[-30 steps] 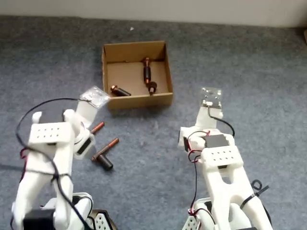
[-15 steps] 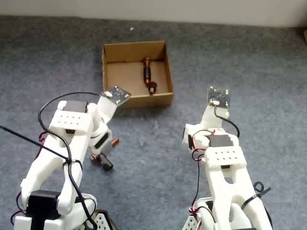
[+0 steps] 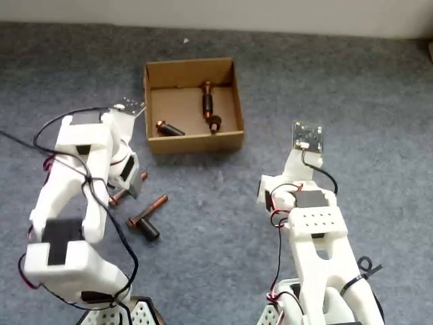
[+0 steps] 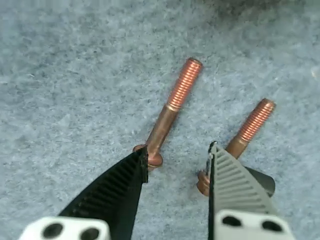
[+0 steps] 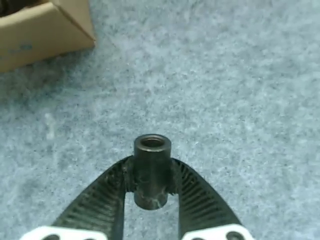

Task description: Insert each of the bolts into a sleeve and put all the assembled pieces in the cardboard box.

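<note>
Left gripper (image 4: 177, 151) is hanging wide over a loose bolt (image 4: 171, 111), a sleeved bolt (image 4: 250, 127) lying just beside. Right gripper (image 5: 151, 171) is clamping a sleeve (image 5: 152, 149). Box (image 3: 196, 142) is holding two assemblies (image 3: 207, 103).

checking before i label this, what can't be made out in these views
High view: the left arm covers much of the bare bolt.
Left wrist view: a finger of the left gripper hides the second bolt's head end.
Right wrist view: the frame edge cuts off the cardboard box; the right gripper covers the sleeve's sides.
</note>
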